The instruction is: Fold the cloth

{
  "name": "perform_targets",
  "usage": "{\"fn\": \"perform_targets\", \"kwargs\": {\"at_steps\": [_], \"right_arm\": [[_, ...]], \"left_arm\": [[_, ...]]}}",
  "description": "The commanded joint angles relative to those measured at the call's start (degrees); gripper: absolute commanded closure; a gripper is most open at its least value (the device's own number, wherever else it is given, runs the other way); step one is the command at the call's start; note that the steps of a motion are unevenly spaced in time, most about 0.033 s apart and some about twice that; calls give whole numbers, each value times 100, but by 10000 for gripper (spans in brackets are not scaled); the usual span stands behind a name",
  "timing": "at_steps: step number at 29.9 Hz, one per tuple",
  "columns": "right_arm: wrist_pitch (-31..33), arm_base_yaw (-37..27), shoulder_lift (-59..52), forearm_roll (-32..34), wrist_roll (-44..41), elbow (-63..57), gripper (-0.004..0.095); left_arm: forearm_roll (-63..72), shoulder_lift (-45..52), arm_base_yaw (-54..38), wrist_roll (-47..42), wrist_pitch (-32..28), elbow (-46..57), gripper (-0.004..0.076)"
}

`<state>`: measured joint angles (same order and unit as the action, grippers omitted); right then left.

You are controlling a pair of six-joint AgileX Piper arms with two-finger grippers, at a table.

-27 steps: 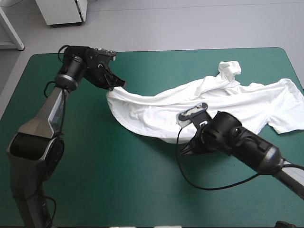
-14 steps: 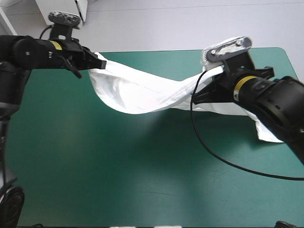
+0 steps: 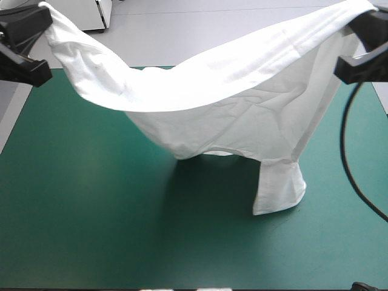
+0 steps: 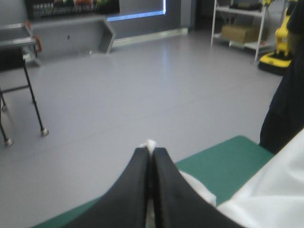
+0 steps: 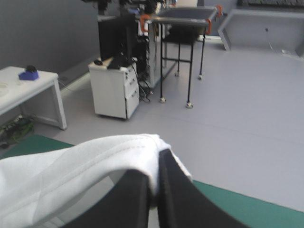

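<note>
Fold the cloth, opening stage. At the left, the left tool (image 4: 151, 152) is raised above the desk's far-left part, its black fingers pressed all but together on a corner of the T-shirt (image 3: 230, 115); in the left wrist view a small white tuft shows at the fingertips. From that grip the white garment runs across in a sagging band over the teal-green desk (image 3: 79, 200), its upper edge drooping lowest left of centre and rising again toward the right. Below the band the body of the shirt hangs as a creased sheet over the middle of the desk. Right of centre, one short sleeve (image 3: 279, 189) dangles lowest; whether it touches the cover cannot be told from here. At the right, the right tool (image 5: 156, 164) is lifted to a like height, its fingers clamped on a rolled white edge of the shirt. As to progress, the garment appears to be gripped at two points and held up in the air between the arms, and no fold is visible anywhere in it. By this reading, the whole of the folding proper remains: the shirt has yet to be laid flat on the desk, its creases drawn out, and its halves and sleeves turned over into a bundle.
</note>
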<state>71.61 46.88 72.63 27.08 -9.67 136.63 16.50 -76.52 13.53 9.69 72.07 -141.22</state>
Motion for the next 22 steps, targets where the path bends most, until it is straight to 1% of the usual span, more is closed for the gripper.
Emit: {"fn": "perform_targets", "kwargs": {"at_steps": [1,5,8,14,17,19,22], "right_arm": [[-47,-9,39,-538,369,564,914],[-454,-9,223,-1237,655,1009,914],[-1100,-9,299,-1520,829,1178,914],[-2349,-9,309,-1420,1182,1264,909],[-2982,-9,311,-1413,1403,1264,909],[-3117,-9,335,-1371,1414,1264,908],[-2951,-9,382,-1117,1414,1264,909]], "left_arm": [[486,79,-1,-17,-608,-577,746],[818,79,-1,-16,-913,-1074,746],[791,79,-1,-16,-1272,-1396,746],[485,79,-1,9,-2496,-1614,746],[465,53,-1,9,-2904,-1614,746],[481,16,-1,9,-3070,-1614,746],[478,-54,-1,119,-3022,-1614,746]]}}
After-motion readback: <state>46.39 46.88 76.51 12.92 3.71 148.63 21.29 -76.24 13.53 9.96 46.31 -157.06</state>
